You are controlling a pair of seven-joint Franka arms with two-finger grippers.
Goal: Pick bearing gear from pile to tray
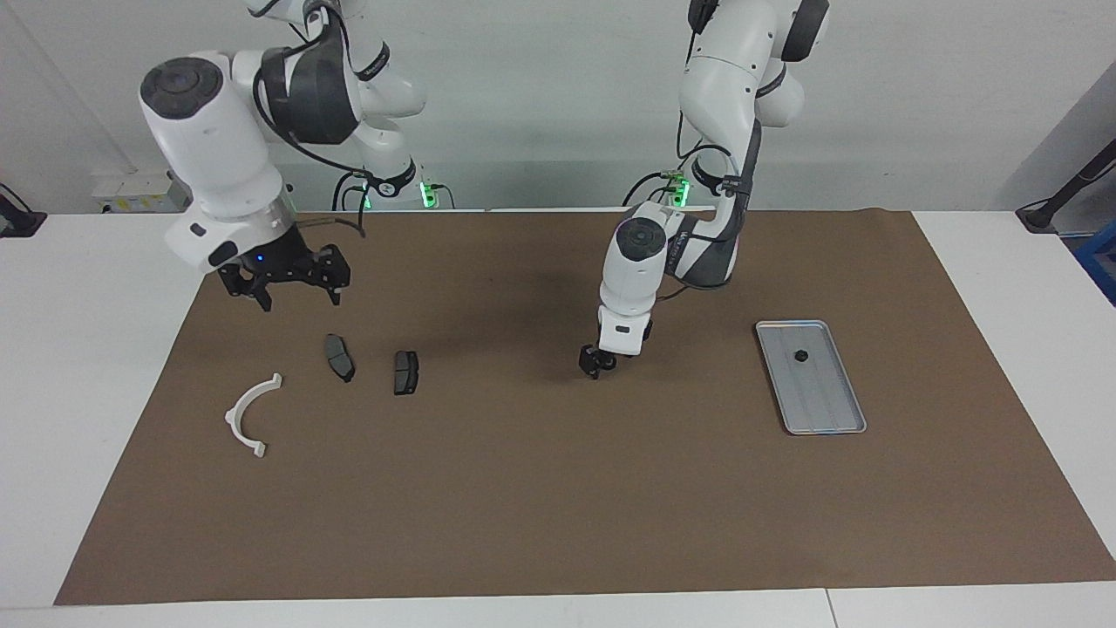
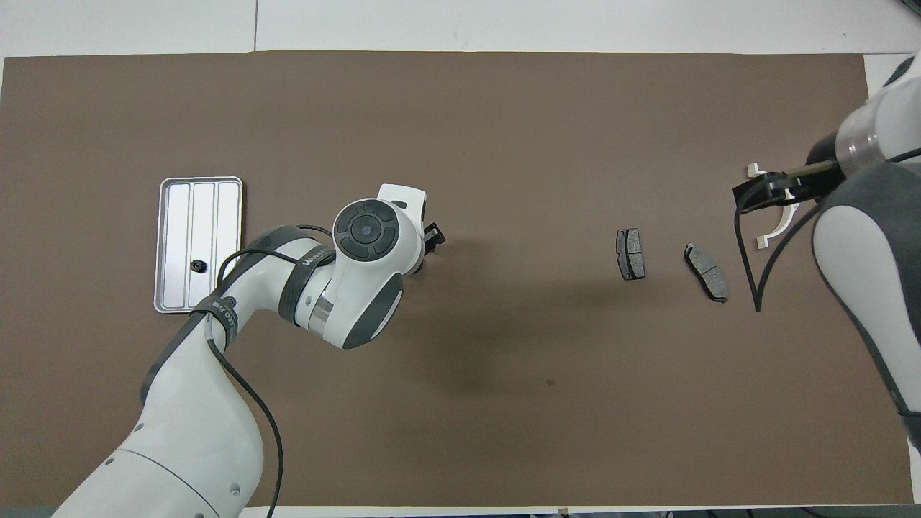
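The silver tray (image 1: 828,406) lies on the brown mat toward the left arm's end of the table, with one small black bearing gear (image 1: 799,355) in it; tray (image 2: 180,216) and gear (image 2: 196,266) also show in the overhead view. The pile lies toward the right arm's end: a white half-ring bracket (image 1: 251,415) and two dark brake-pad plates (image 1: 340,358) (image 1: 406,372). My left gripper (image 1: 598,365) hangs low over the mat's middle, between pile and tray. My right gripper (image 1: 298,298) is open and empty, raised over the mat beside the plates.
The brown mat (image 1: 558,497) covers most of the white table (image 1: 87,349). In the overhead view the right gripper (image 2: 766,194) covers part of the bracket (image 2: 777,226). A tiny dark speck (image 2: 550,381) lies on the mat nearer to the robots.
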